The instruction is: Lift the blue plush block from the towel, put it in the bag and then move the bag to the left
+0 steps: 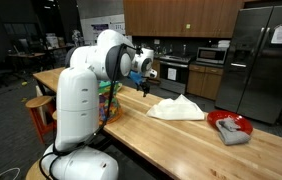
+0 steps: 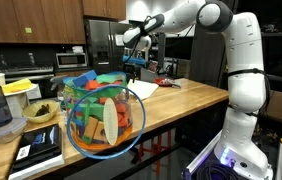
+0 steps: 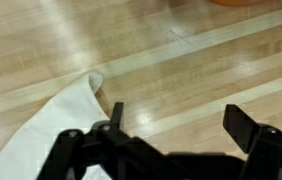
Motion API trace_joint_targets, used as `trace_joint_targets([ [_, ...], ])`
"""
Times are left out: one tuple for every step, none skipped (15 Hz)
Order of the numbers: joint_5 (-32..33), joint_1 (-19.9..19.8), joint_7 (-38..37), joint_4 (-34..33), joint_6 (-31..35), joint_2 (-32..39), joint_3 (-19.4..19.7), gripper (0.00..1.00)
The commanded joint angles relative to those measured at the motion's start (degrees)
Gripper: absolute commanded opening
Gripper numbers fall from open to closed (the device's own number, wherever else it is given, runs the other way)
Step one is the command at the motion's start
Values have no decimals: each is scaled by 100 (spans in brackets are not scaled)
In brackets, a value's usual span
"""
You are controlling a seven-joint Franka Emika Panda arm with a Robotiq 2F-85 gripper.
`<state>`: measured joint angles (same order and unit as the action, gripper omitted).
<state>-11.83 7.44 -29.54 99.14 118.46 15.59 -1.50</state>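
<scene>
The small soft blue plush block cannot be placed with certainty. None lies on the one rumpled white towel (image 1: 176, 108), and nothing sits between the tool's two dark fingers (image 3: 116, 115) in the wrist view. A single blue patch (image 1: 135, 65) shows up at the wrist end of the arm in an exterior view, too small to tell whether it is the block or part of the arm. The black tool (image 3: 176, 112) is open: its fingers stand well apart, with bare wood visible between them. It hangs above the long wooden worktop (image 1: 181, 140), touching nothing, and in the wrist view one corner of the towel lies below and to one side of it. In an exterior view the tool sits between the towel and the one upright see-through plastic bag with a greenish top edge (image 2: 103, 118). The bag stands on the worktop well apart from the towel, with many coloured pieces showing through its wall. Beyond the towel, further along the worktop, sits one red bowl (image 1: 226, 120), with one crumpled grey cloth (image 1: 237, 134) touching it. One white arm reaches over the worktop.
</scene>
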Motion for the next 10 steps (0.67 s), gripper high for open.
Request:
trace_joint_targets([
  [56,-213,125,240,59,-203,126,100],
  [26,-286,187,274,83,-215,161,100],
  [6,-351,239,290,93,-217,193,100],
  [0,-412,279,296,100,-215,223,100],
  [7,-470,319,293,117,-203,262,100],
  [20,-517,350,292,119,-197,293,100],
  [18,-568,383,300,126,-197,326,100],
  [57,-604,398,306,129,-196,364,100],
  [88,-639,462,303,113,-190,393,100],
  [66,-681,531,309,123,-185,411,100],
])
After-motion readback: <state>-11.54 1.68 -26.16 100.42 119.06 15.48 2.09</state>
